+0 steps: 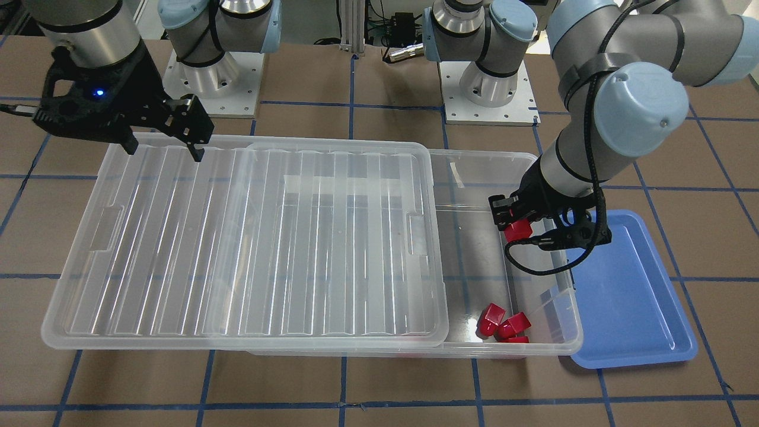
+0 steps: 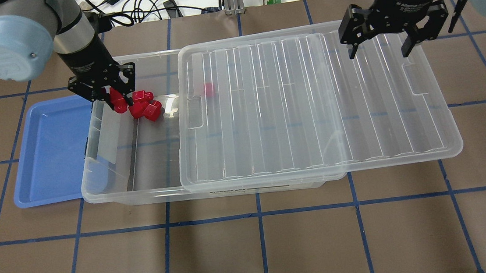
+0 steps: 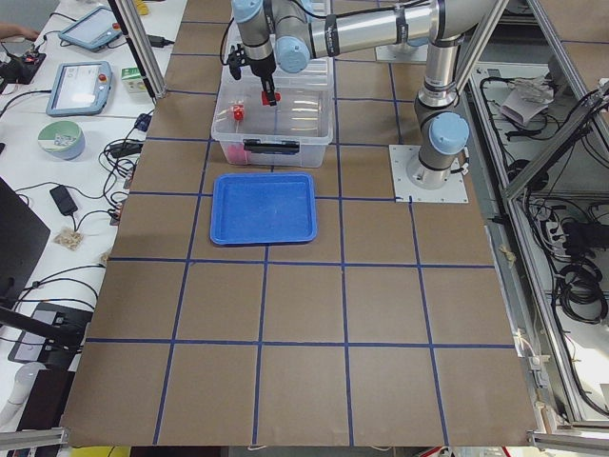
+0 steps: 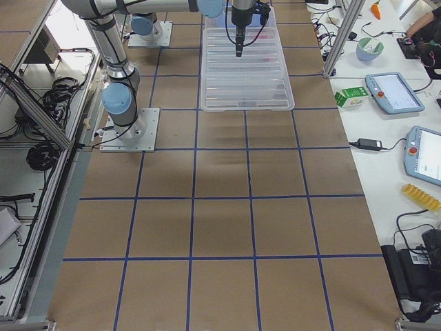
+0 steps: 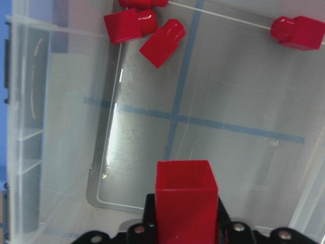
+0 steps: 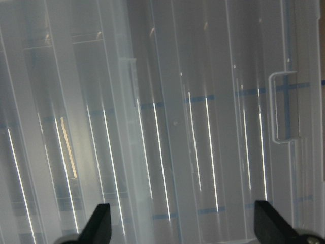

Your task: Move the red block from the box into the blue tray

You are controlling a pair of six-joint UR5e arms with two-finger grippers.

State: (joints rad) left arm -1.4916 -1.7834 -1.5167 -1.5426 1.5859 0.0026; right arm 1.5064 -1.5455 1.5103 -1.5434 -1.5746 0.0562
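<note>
Transfer step under way. Left gripper [image 1: 518, 228] jaws clamped on red block [image 5: 185, 203], held over open end of box [image 1: 492, 155], beside blue tray [image 1: 634, 308]. Next move likely: cross box wall, lower over tray, release. Right gripper [image 2: 379, 53] jaws spread, empty, above lid [image 1: 267, 237].

The red block [image 5: 185, 203] is glossy plastic, smooth-faced. The box [image 2: 142, 196] and its ribbed lid [image 1: 237, 237] are clear, shiny plastic catching streaks of light. The blue tray [image 1: 628, 296] is smooth, softly sheened plastic. The bench [image 1: 379, 385] looks matt brown, paper-like, crossed by blue tape [image 2: 262, 249].
</note>
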